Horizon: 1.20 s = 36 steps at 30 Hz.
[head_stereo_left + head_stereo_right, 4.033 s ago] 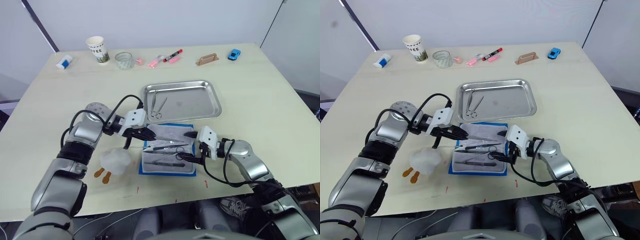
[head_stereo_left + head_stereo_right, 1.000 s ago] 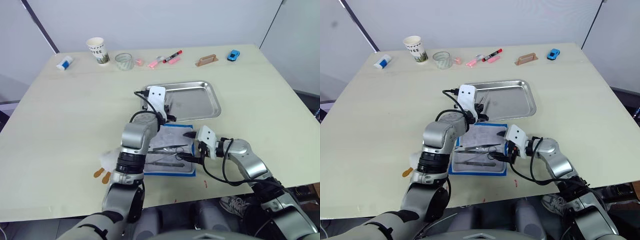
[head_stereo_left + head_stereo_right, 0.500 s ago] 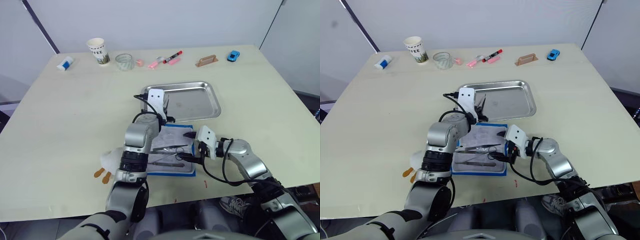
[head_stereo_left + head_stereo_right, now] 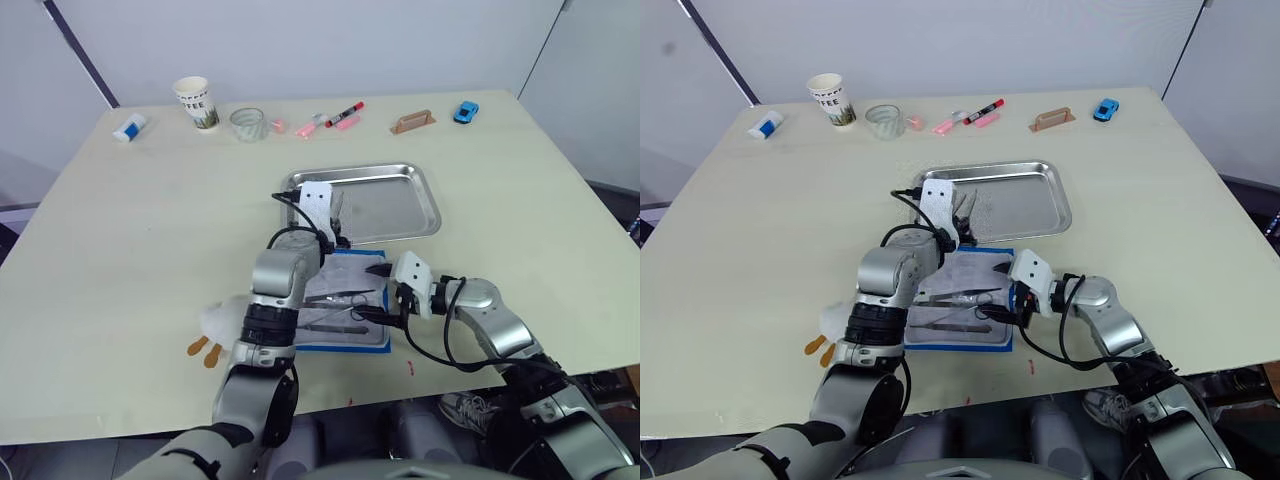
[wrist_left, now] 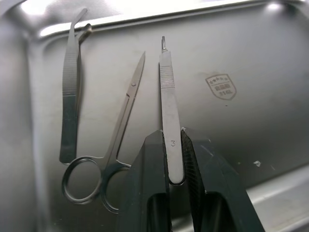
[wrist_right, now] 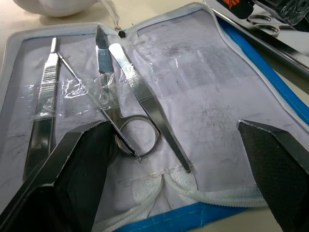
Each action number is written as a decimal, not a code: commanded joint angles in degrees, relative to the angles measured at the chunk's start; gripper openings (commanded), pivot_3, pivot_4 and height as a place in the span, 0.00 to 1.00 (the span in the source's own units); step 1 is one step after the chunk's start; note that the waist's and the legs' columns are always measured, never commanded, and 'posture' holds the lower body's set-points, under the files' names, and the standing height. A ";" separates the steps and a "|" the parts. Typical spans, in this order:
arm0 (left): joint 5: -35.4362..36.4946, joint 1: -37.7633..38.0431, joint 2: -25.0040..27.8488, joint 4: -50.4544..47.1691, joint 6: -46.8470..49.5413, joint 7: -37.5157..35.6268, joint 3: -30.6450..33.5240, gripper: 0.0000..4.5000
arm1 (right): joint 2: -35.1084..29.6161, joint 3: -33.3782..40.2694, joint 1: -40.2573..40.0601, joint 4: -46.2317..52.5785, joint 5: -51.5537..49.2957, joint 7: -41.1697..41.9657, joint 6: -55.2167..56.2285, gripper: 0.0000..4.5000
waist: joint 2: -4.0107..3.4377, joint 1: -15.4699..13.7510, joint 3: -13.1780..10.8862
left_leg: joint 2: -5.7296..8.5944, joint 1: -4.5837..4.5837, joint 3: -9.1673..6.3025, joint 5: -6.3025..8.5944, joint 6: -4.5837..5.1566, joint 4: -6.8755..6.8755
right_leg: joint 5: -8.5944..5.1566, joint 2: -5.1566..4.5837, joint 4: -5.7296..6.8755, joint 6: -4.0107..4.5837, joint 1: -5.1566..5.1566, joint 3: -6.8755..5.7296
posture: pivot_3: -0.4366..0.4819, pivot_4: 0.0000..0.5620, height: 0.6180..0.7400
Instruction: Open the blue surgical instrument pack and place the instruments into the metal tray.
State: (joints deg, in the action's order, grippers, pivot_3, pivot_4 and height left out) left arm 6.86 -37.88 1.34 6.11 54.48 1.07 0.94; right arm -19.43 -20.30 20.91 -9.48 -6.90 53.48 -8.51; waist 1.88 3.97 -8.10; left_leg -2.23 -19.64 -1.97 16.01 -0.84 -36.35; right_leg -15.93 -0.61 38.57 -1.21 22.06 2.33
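Left wrist view: left black fingers [image 5: 175, 145] pinching slim silvery scalpel handle [image 5: 167, 111] over shallow shiny steel tray [image 5: 270, 96], beside scissors [image 5: 116, 145], ready for release; right fingers [image 6: 159, 193] spread, pinning open bright-blue pouch [image 4: 958, 300] near tray, remaining tools [image 6: 120, 96] inside

Both arms are built of rounded silver-grey metallic segments joined by black rings, with darker grey shells higher up toward the shoulders. A boxy white plastic housing sits at each wrist, the one on the left arm bearing two small dark holes on its flat face. Thin black cables loop loosely out from each housing and curve back along the forearm. The left gripper [image 5: 175, 159] ends in two black matte fingers [image 5: 147, 169] with finely ribbed inner pads. The right gripper [image 6: 174, 166] has broad, wedge-shaped black fingers [image 6: 79, 169] with a dull, slightly grainy surface.
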 commanded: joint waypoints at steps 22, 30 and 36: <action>9.02 -0.49 19.98 -8.10 -13.59 -32.43 0.11 0.41 | -0.19 -4.89 -2.69 -8.93 6.89 -2.71 -3.27 1.00 | -0.09 0.18 -0.07 | -0.01 0.04 0.02 -0.09 -0.20 0.07 | -0.01 0.07 -0.06 0.00 0.02 -0.01 | 0.48 0.27 1.00; 12.48 1.84 34.75 -2.26 -25.43 -57.47 -0.50 0.41 | -0.05 -4.87 -2.67 -9.13 6.81 -2.78 -3.12 1.00 | -0.15 0.31 -0.13 | -0.05 0.26 0.05 0.03 -0.03 0.11 | -0.02 0.13 -0.15 0.01 0.06 -0.03 | 0.48 0.27 1.00; 12.16 1.96 42.49 5.87 -37.77 -77.38 -3.23 0.41 | -0.28 -4.69 -2.96 -8.79 6.76 -2.84 -3.12 1.00 | -0.14 0.26 -0.13 | -0.08 0.24 0.04 0.03 -0.01 0.18 | -0.06 0.18 -0.18 0.12 0.12 -0.02 | 0.48 0.27 1.00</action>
State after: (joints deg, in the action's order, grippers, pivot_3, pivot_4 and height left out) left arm 18.23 -35.40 43.21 11.64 19.03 -72.48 -1.77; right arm -18.90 -20.45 21.09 -9.71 -6.88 53.45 -8.37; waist 1.74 4.23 -8.23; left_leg -2.31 -19.40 -1.93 16.05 -0.85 -36.18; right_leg -15.99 -0.42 38.40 -1.08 22.19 2.30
